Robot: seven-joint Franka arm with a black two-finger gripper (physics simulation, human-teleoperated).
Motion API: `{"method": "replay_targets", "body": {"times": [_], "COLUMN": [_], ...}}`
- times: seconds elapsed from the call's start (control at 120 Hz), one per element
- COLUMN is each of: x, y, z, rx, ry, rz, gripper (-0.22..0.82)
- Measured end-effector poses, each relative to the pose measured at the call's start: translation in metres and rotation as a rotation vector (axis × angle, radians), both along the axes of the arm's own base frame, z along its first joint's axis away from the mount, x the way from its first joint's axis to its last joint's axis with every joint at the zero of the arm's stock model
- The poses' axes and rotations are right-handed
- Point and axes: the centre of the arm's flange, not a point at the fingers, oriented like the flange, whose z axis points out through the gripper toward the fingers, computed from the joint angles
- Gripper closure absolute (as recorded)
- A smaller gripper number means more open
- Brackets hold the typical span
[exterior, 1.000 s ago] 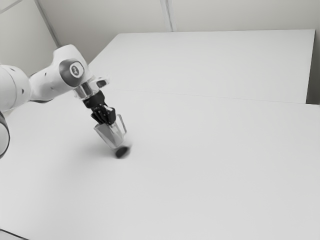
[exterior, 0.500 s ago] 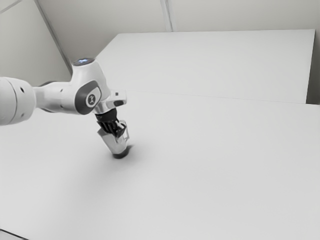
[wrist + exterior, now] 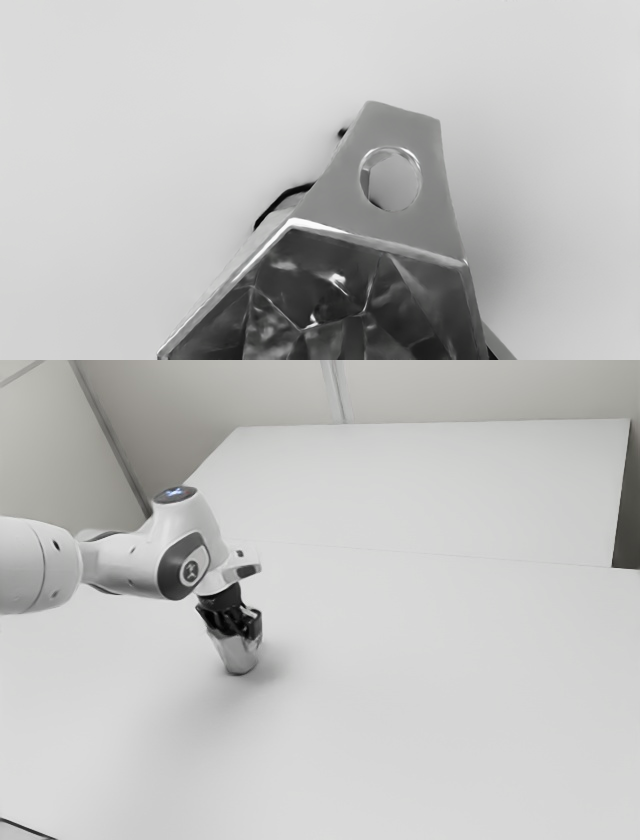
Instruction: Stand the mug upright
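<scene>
The shiny metallic mug (image 3: 238, 653) stands nearly upright with a slight lean, its narrower base down at or very near the white tabletop. Over its top end is my gripper (image 3: 237, 624), pointing down and shut on the mug; the black fingers hide much of the rim. From the wrist view I look down past the faceted rim of the mug (image 3: 330, 300) into its dark, reflective inside. A broad grey handle with a round hole sticks out from one side. Part of the dark base edge shows beyond the wall.
The white table (image 3: 420, 710) spreads around the mug. Behind it, past a thin seam, lies another white surface (image 3: 430, 490) reaching toward the wall. A dark cable (image 3: 28, 829) runs at the exterior view's lower left corner.
Held in my gripper, the mug has swung from a clear tilt to nearly upright. My hand has turned more vertical and come lower, and the arm has shifted toward the exterior view's right.
</scene>
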Motion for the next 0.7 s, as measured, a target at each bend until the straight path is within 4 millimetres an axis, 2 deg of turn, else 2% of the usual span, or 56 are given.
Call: {"method": "replay_targets", "body": {"times": [0.117,0.258,0.442,0.7], "x": [0.003,0.004,0.019,0.034], "y": [-0.005,-0.029,-0.032,-0.026], "z": [0.013,0.047,0.107,0.189], "rx": [-0.003,-0.008,0.014,0.07], "ry": [-0.022,-0.072,-0.137,-0.17], "rz": [0.004,-0.029,-0.039,-0.04], "gripper": [0.25,0.13,0.05,0.02]}}
